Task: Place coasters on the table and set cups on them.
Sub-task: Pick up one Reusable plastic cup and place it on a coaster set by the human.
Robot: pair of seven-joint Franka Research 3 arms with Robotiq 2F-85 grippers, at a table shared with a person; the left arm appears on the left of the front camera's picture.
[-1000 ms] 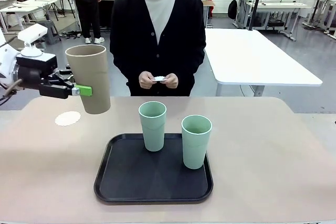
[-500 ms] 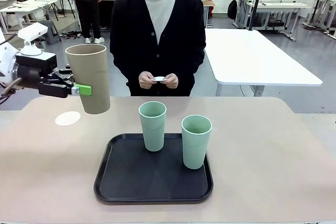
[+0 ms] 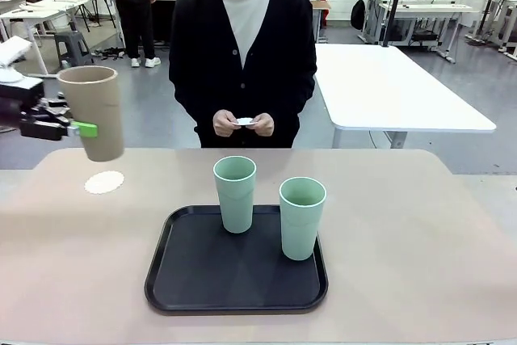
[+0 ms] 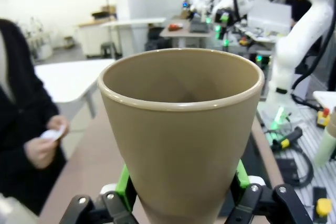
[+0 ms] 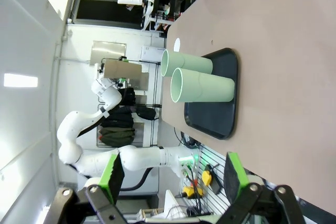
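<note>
Clamping tan cup point(image 3: 94, 107) in left gripper point(image 3: 85, 129), upper left, apparently over coaster point(image 3: 104, 183); right gripper point(image 5: 173, 177) out of front view, released.

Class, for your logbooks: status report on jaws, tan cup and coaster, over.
Left jaws shut on tan cup, aloft. Right jaws open, empty. Coaster bare below it; path looks clear.
</note>
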